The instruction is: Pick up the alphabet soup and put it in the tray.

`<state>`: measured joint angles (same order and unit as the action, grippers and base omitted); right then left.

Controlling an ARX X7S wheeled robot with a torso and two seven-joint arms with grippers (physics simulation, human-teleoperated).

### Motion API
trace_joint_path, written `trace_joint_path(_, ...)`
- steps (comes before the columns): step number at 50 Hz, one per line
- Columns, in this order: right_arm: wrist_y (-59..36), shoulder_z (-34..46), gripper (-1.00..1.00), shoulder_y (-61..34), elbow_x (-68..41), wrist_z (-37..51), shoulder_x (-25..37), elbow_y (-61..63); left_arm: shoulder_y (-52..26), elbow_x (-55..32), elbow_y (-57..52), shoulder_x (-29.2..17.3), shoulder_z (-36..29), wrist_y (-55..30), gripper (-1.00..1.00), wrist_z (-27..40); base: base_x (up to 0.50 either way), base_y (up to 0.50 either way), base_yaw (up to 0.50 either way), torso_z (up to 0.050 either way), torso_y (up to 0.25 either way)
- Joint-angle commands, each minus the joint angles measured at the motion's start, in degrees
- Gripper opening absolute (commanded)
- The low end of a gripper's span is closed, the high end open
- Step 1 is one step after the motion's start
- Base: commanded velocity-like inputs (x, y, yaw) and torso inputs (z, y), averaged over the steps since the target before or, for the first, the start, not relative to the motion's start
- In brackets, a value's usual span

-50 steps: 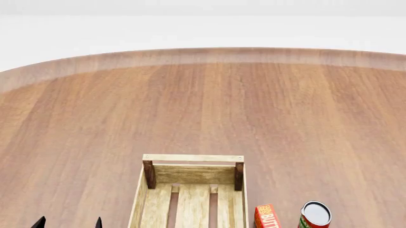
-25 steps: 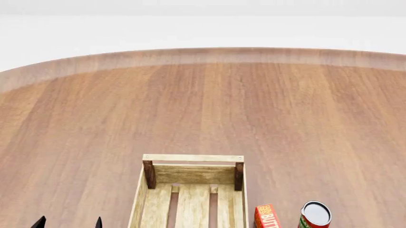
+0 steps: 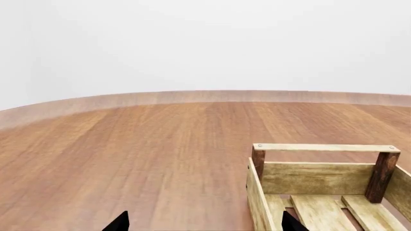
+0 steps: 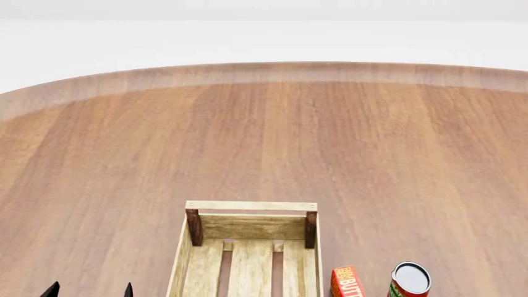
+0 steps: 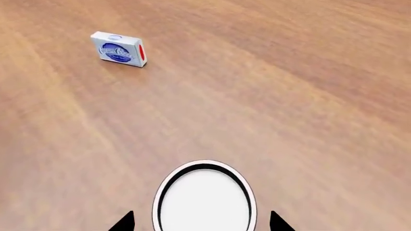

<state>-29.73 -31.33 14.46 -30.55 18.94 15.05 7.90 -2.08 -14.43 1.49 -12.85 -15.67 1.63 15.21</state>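
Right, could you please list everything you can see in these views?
table: one, brown wood, under everything.
tray: one, light wood with dark posts, low centre of head view.
butter box: one, orange-red, right of the tray.
red can: one, white top, right of the box.
small box: one, blue-white with red end, alone in right wrist view.
white-topped can: one, label hidden, between the right fingertips.
left gripper: black, open, left of tray.
right gripper: black, open.
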Motion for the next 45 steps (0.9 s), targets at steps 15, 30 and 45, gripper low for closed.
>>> trace_joint_path(15, 1.6, 1.4, 1.00, -2.1, 1.4, -0.5, 0.9, -5.2, -0.1, -0.4, 0.0, -0.4, -0.6, 0.1, 1.00, 0.5, 0.00, 0.00, 0.00, 0.000, 0.000)
trace_joint_path(30, 2.4, 2.7, 1.00, -3.5, 2.0, -0.8, 0.9, -7.7, -0.3, -0.7, 0.3, -0.6, -0.8, 0.2, 1.00, 0.7, 0.00, 0.00, 0.00, 0.000, 0.000)
trace_joint_path(45, 1.4, 1.7, -1.00, -2.2, 1.1, 0.0, 1.3, -4.8, -0.2, -1.1, 0.0, -0.8, -1.1, 0.1, 1.00, 1.0, 0.00, 0.00, 0.00, 0.000, 0.000)
